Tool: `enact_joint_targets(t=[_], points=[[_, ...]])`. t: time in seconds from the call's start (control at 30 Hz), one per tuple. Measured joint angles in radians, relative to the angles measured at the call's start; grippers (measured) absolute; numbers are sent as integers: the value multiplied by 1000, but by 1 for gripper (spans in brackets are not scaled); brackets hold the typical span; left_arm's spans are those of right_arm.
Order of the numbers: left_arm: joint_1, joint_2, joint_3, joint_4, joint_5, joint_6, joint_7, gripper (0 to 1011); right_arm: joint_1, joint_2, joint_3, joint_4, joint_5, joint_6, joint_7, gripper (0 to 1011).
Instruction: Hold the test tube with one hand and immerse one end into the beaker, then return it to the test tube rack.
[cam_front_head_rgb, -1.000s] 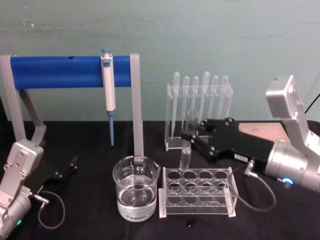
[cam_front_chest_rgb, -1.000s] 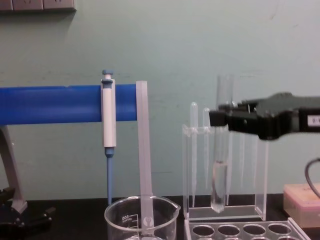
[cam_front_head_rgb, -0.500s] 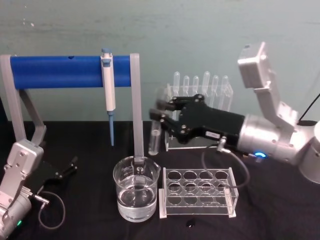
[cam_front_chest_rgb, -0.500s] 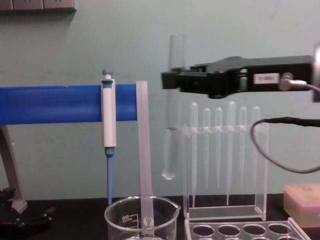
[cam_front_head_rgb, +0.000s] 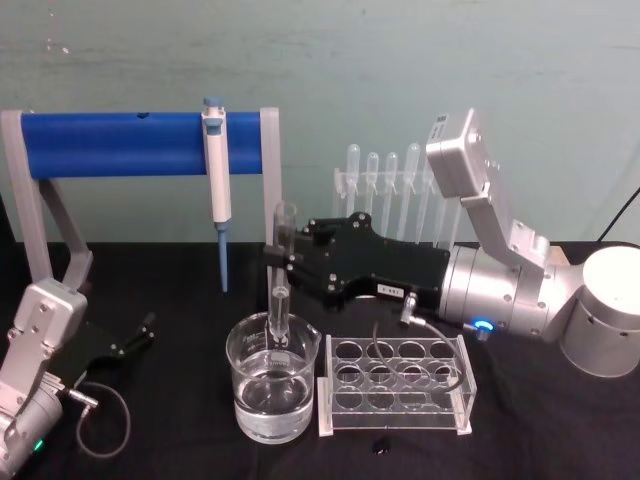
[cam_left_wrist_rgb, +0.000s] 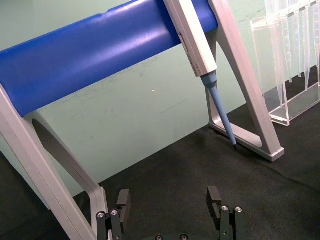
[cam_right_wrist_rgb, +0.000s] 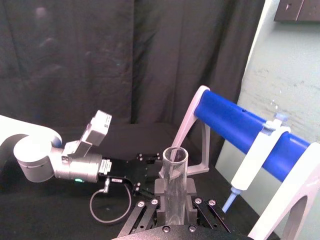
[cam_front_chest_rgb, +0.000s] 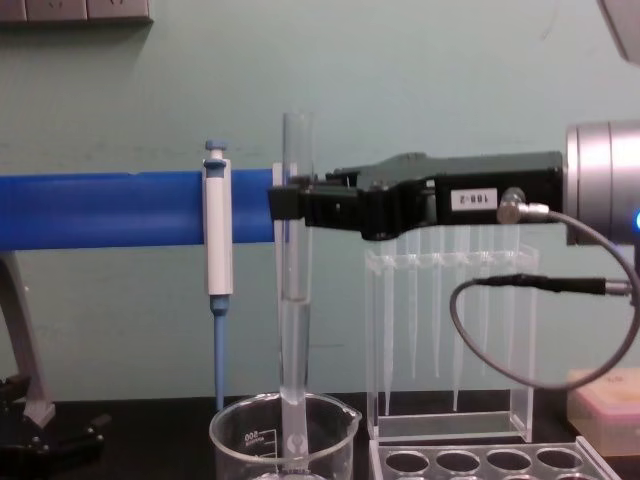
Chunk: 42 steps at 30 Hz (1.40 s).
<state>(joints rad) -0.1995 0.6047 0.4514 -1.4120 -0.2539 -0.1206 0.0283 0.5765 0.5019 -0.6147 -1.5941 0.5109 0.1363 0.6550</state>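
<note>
Swings test tube (cam_front_head_rgb: 280, 285) left and down since the earlier frame. Rests left end effector (cam_front_head_rgb: 140, 335) on desk (cam_front_head_rgb: 180, 290) at far left, fingers spread. Holds it upright, lower end at beaker's mouth, pinched by right end effector (cam_front_head_rgb: 283, 258).

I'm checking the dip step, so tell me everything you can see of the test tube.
The test tube is a narrow clear glass cylinder with a slightly flared open rim, holding clear liquid in roughly its lower half. It stands upright, clamped on its upper part by the right gripper, with the rim standing above the gripper. Its lower end hangs over the beaker, at about the height of the beaker's rim; it does not reach the beaker's liquid.
</note>
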Motion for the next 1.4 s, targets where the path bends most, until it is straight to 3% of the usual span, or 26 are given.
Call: enact_joint_targets(t=[0.63, 1.4], points=[[0, 0, 0, 0, 0, 0, 0, 1000, -8, -29, -42, 121, -24, -84, 30, 227], [0, 0, 0, 0, 0, 0, 0, 1000, -41, -51, -46, 166, -46, -114, 41, 227]])
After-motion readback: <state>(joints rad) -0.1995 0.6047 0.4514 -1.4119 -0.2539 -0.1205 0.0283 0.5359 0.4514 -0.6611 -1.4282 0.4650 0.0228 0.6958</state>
